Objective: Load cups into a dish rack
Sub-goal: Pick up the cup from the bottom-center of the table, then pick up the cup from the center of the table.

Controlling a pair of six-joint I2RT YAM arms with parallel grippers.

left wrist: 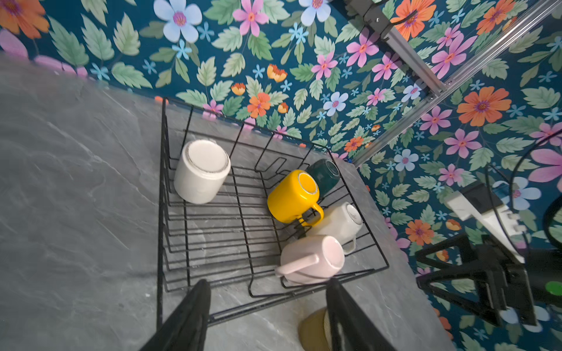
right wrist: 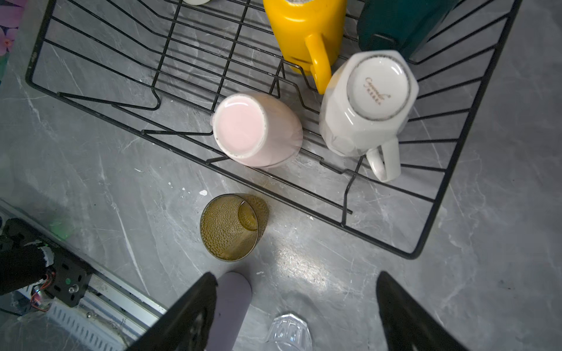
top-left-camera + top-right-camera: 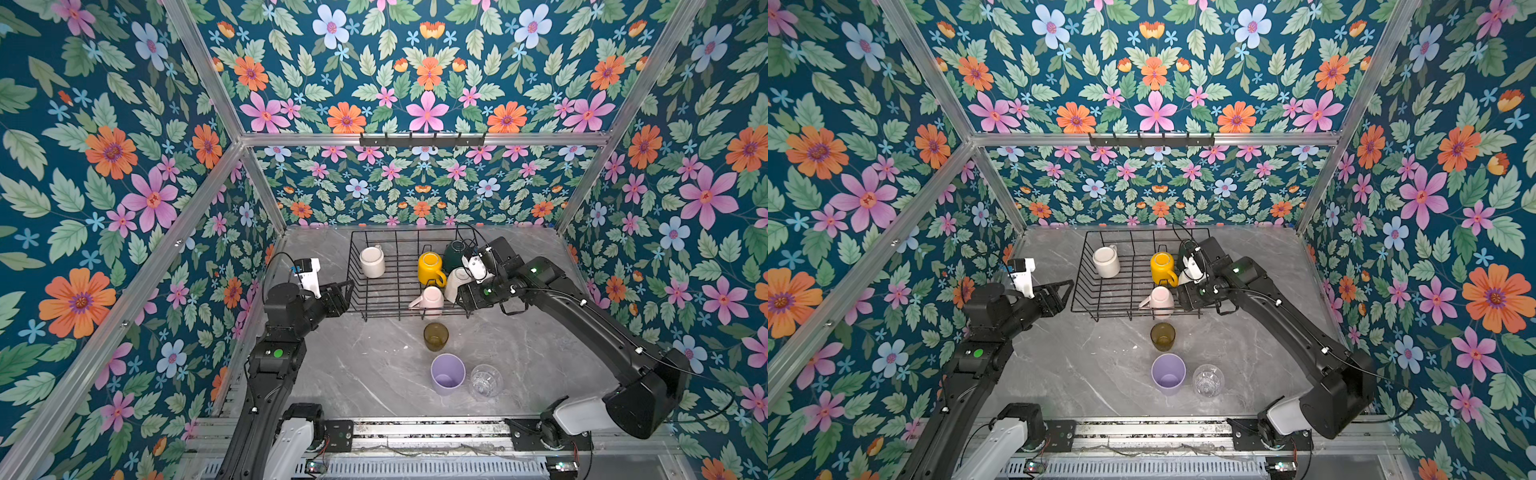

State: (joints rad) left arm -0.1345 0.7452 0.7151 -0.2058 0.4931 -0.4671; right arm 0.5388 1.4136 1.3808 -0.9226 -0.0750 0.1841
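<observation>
Grey marble-patterned tabletop (image 3: pixel 365 374), enclosed on three sides by floral wallpaper (image 3: pixel 428 187). Nearest the robot, a lilac tumbler (image 3: pixel 447 374) and a clear glass (image 3: pixel 485 380) stand upright just beside each other, the tumbler on the left. Beyond them an olive-brown glass (image 3: pixel 436 336) stands upright on its own, near the front rim of the dish rack (image 3: pixel 399 291) but outside it.

The left gripper (image 1: pixel 268 284) hangs beside the rack's near left corner, jaws parted, with nothing between them. The right gripper (image 2: pixel 296 275) hangs above the rack's near right corner, jaws spread wide and likewise empty. Its wrist view looks past the fingers (image 2: pixel 194 316) onto the three vessels on the table.

The black wire rack sits toward the back of the table, close to the rear wall, and holds five mugs, all base uppermost. Along its right side, front to back:
- a pale pink mug (image 3: pixel 430 301), tilted against the near rim
- a white faceted mug (image 3: pixel 455 282), just to the right of the pink one
- a yellow mug (image 3: pixel 431 268), handle toward the front
- a dark green mug (image 3: pixel 455 253), in the far right corner

A cream mug (image 3: pixel 372 262) stands well apart from these, in the far left part of the rack.
</observation>
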